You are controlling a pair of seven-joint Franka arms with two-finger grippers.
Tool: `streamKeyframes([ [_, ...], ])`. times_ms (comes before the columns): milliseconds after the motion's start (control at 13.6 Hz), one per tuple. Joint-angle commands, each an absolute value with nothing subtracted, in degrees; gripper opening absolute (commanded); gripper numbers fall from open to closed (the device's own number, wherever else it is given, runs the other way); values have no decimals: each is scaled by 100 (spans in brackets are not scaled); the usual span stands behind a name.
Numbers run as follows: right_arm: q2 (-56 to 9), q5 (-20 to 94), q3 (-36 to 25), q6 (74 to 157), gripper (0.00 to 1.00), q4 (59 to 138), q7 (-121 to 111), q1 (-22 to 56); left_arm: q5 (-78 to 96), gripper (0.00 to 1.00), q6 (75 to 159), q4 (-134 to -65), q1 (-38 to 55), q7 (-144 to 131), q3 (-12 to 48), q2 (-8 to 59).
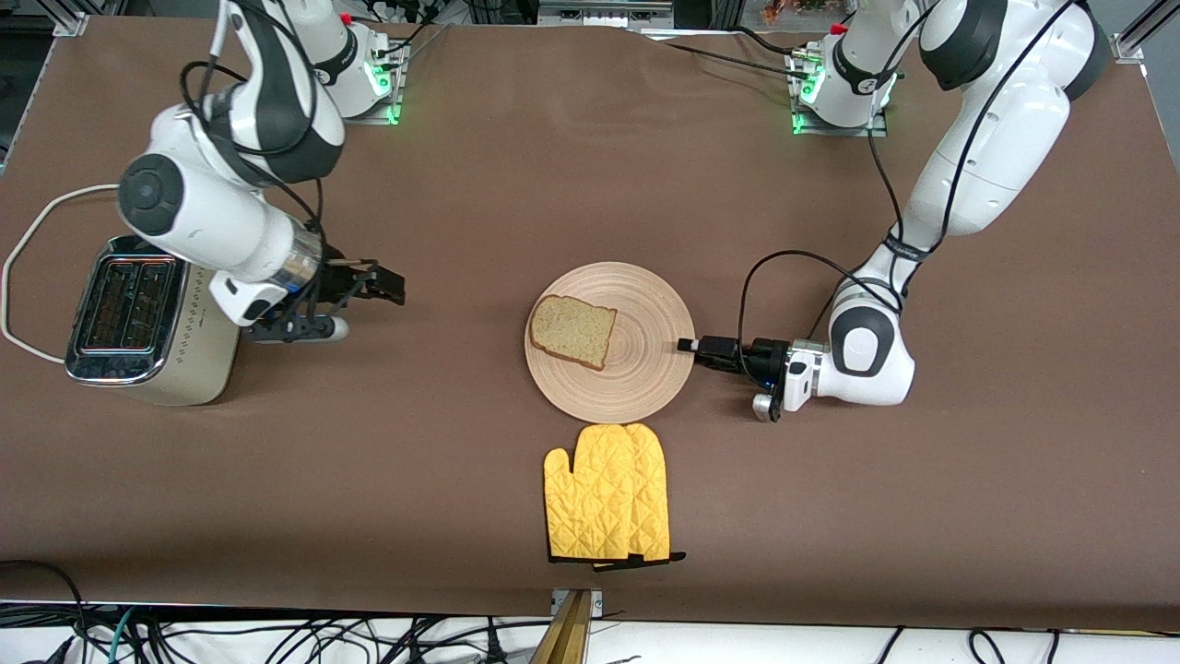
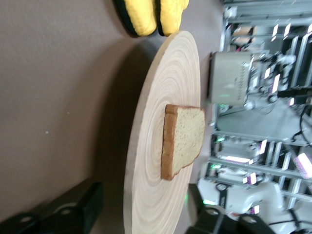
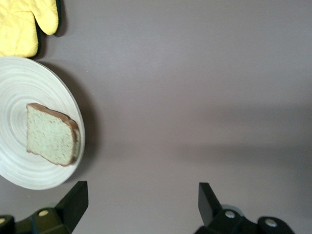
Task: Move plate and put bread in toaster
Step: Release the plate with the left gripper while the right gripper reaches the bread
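Note:
The tan wooden plate (image 1: pixel 636 369) lies mid-table with the bread (image 1: pixel 572 330) on its half toward the right arm's end. The cream toaster (image 1: pixel 138 318) stands at the right arm's end, slots up. My left gripper (image 1: pixel 687 346) is low at the plate's rim toward the left arm's end. In the left wrist view it (image 2: pixel 146 219) is open, with its fingers (image 2: pixel 83 209) on either side of the plate's (image 2: pixel 165 97) edge and the bread (image 2: pixel 183 141) ahead. My right gripper (image 1: pixel 380 286) is open and empty over bare table between toaster and plate (image 3: pixel 141 195).
A yellow oven mitt (image 1: pixel 608 493) lies just nearer the front camera than the plate, almost touching it. The toaster's white cord (image 1: pixel 18 267) loops toward the table's end. The brown table (image 1: pixel 922 516) stretches toward the left arm's end.

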State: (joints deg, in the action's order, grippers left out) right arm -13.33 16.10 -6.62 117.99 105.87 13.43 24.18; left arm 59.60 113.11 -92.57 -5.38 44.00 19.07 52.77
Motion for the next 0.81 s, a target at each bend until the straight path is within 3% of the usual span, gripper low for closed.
streamKeyframes([
  [0,-1590,1863,-318,12294,100,10635,2019,2443,4944,100,11189,-9299,-606,3844,1802,4511],
  [295,-2266,1863,350,13391,100,10626,3362,2522,3184,100,10311,-9114,-773,2964,1793,3755],
  [516,-2758,1863,378,14149,100,10626,4085,3014,2315,100,9758,-9088,-861,2340,1758,3044],
  [738,-2961,1863,378,14264,100,10608,4298,3155,1033,100,9345,-9009,-844,1419,1845,2147],
])
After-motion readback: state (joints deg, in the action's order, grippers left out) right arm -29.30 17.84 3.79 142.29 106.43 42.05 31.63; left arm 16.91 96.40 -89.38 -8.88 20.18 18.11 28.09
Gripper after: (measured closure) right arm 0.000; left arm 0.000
